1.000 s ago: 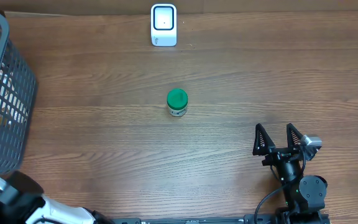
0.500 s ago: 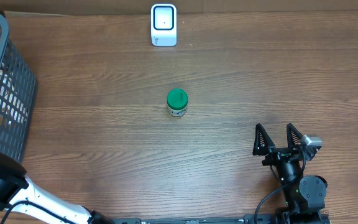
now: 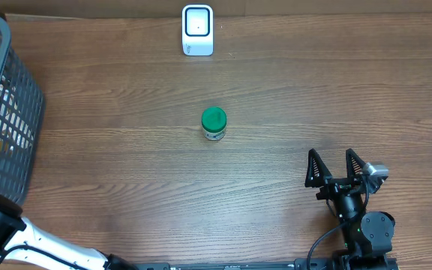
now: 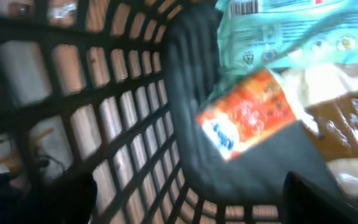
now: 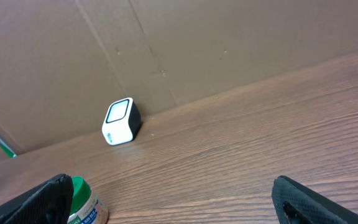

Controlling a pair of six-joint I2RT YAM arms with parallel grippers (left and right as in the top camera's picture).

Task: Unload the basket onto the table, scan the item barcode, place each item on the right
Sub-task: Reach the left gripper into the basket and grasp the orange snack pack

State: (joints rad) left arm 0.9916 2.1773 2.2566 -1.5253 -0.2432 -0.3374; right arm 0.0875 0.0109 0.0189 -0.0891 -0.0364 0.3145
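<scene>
Your right end effector (image 3: 337, 166) stands spread, well apart from the small green-lidded jar (image 3: 214, 124); your left end effector (image 4: 185, 194), also spread, faces the dark grey plastic basket (image 4: 191, 74).

green-lidded jar (image 3: 214, 124) stands upright, well apart from white scanner (image 3: 197, 30).

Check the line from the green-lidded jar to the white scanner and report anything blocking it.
Nothing visible blocks it. Only bare table lies between the green-lidded jar and the white scanner.
</scene>
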